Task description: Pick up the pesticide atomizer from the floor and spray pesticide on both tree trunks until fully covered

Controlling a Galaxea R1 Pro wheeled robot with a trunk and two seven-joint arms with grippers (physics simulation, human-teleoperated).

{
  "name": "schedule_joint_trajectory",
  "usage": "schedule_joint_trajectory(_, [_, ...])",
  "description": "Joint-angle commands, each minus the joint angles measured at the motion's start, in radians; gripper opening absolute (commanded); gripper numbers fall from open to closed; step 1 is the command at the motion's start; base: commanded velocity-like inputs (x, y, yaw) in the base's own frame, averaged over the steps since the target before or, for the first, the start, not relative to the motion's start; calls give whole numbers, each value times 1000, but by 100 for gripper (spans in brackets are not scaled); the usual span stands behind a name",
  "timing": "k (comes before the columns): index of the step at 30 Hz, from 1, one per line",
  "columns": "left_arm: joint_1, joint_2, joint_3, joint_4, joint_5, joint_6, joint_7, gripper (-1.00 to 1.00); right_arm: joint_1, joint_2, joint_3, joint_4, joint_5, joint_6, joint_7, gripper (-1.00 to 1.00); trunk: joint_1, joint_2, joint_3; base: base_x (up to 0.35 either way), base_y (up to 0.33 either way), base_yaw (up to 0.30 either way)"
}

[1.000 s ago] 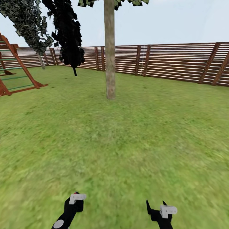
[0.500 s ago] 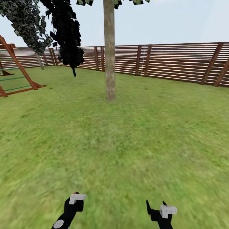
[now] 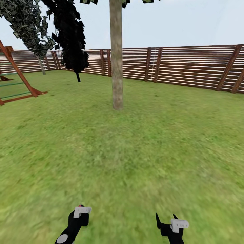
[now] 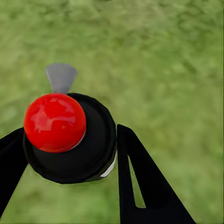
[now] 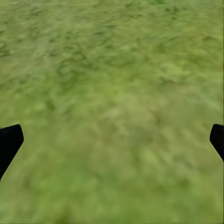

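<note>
In the left wrist view the pesticide atomizer [image 4: 91, 156], a black cylinder with a red ball top and a grey nozzle, sits clamped between two black fingers [image 4: 140, 182] over the grass floor [image 4: 168, 70]. In the head view my left gripper [image 3: 80, 212] is low at the front, shut on the atomizer, whose red tip [image 3: 80, 205] just peeks out. My right gripper [image 3: 166, 219] is open with nothing in it, its fingertips wide apart over grass [image 5: 113, 140]. A pale mottled tree trunk [image 3: 117, 61] stands straight ahead in the garden. A second tree [image 3: 28, 23] is at the far left.
An all-black tree [image 3: 69, 34] stands left of the near trunk. A brown slat fence [image 3: 189, 66] runs along the back. A red-brown wooden play frame [image 3: 20, 79] stands at the left edge. Open lawn [image 3: 135, 149] lies between me and the trunk.
The whole view has crept forward: the trunk looks slightly nearer and the play frame has slid toward the left edge. Both grippers hold the same pose.
</note>
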Motion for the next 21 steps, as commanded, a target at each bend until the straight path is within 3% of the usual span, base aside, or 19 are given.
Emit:
schedule_joint_trajectory(1, [0, 0, -1, 0, 0, 0, 0, -100, 0, 0, 0, 0, 0, 0, 0, 100, 0, 0, 0, 339, 0, 0])
schedule_joint_trajectory(21, [0, 0, -2, -1, 0, -2, 0, -100, 0, 0, 0, 0, 0, 0, 0, 100, 0, 0, 0, 339, 0, 0])
